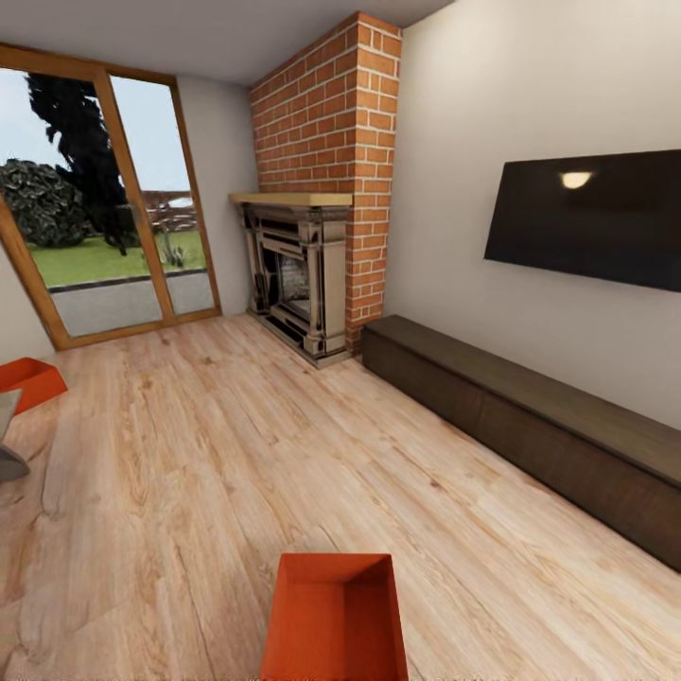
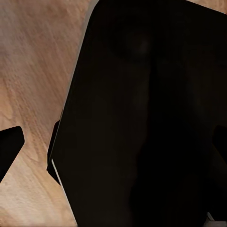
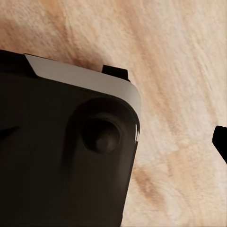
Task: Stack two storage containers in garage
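Dead ahead and nearest on the wood floor (image 1: 189, 454), one orange-red container (image 1: 336, 619), open top up, long axis running near to far, roughly centred between both arms, so neither clearly closer. Farther left, the second container (image 1: 28, 380), cut by the frame edge; beyond, clear planks, then low cabinet (image 1: 530, 426) right, brick fireplace (image 1: 303, 284), glass door (image 1: 104, 199). Gripper states: cannot tell, wrist views mostly dark housing over floor.

Beside the red-brown, pale-mortared brick fireplace (image 1: 326, 180) run a light wood-grain plank floor (image 1: 236, 454) and a long dark brown cabinet (image 1: 530, 426) under a black wall screen (image 1: 591, 218), while two plain orange-red storage containers (image 1: 336, 619) (image 1: 28, 381) sit farther from it.
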Robot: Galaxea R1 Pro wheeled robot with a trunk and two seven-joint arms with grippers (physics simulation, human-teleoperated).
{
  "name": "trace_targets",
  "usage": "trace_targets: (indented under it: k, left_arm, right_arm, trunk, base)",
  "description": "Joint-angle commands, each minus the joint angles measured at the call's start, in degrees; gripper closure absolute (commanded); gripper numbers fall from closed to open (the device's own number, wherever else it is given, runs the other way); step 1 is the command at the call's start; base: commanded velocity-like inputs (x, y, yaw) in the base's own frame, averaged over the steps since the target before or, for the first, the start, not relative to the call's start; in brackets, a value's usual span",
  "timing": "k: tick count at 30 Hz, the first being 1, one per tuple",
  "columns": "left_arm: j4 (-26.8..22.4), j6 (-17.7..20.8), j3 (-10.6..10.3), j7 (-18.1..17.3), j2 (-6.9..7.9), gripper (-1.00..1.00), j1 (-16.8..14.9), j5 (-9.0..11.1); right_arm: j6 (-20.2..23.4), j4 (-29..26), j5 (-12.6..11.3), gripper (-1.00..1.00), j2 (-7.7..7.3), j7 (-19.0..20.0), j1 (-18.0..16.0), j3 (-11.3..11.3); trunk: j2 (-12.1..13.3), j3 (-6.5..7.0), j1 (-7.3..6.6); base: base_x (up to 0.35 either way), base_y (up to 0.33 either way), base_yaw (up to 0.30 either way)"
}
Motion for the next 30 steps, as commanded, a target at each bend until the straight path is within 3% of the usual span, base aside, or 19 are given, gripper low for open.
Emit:
trace_targets:
  k: [1,30]
  left_arm:
    - [0.0,-0.1,-0.2,0.0,0.0,-1.0,0.0,0.3]
    - [0.0,-0.1,-0.1,0.0,-0.08,-1.0,0.0,0.4]
  right_arm:
    - [-0.2,0.2,0.4,-1.0,0.02,-0.3,-0.1,0.3]
    - [-0.2,0.2,0.4,-1.0,0.02,-0.5,-0.1,0.3]
  trunk:
    - [0.0,-0.14,0.0]
    - [0.0,-2.79,0.0]
  base:
    - [0.0,0.0,0.0]
    - [0.0,0.011,0.0]
